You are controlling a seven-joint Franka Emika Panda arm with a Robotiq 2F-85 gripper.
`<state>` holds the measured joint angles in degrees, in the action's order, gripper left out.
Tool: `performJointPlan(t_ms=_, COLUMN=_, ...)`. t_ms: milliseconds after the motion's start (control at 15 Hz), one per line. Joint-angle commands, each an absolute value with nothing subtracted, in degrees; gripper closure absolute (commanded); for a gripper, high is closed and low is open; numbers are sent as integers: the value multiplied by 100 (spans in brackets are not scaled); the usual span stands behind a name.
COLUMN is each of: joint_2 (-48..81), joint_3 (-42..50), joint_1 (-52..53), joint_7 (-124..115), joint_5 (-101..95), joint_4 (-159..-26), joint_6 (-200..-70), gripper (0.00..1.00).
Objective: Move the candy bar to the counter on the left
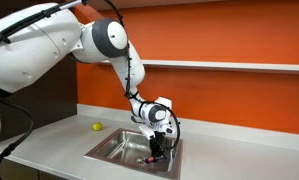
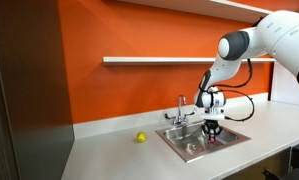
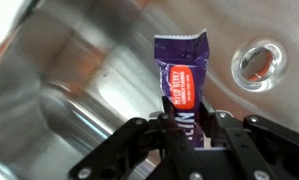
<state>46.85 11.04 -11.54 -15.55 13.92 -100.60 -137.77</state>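
Note:
In the wrist view the candy bar [image 3: 181, 75], in a purple wrapper with a red-orange label, sticks out from between my gripper's fingers [image 3: 186, 122], which are shut on its lower end. Below it is the steel sink basin with its drain [image 3: 259, 64]. In both exterior views my gripper [image 1: 157, 148] [image 2: 212, 133] hangs down inside the sink basin [image 1: 119, 148] [image 2: 184, 146]; the bar is only a small reddish spot at its tips [image 1: 155, 156]. The pale grey counter [image 1: 49, 140] [image 2: 109, 155] lies around the sink.
A small yellow-green ball [image 1: 97, 126] [image 2: 141, 138] rests on the counter beside the sink. A faucet [image 2: 182, 108] stands at the sink's back edge. An orange wall with a shelf [image 2: 149, 60] runs behind. A dark cabinet side [image 2: 19, 90] borders the counter.

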Motion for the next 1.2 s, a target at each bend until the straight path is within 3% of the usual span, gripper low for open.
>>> performJointPlan(t_ms=0, joint_2=4116, joint_3=1242, joint_1=-973, joint_7=-1681, joint_5=1108, joint_4=-10438, joint_6=-13507, gripper=93)
performJointPlan(t_ms=1133, joint_2=2128, joint_3=1228, joint_1=59, joint_7=-1761, joint_5=-426, joint_4=-12103, joint_6=-13509, gripper=93)
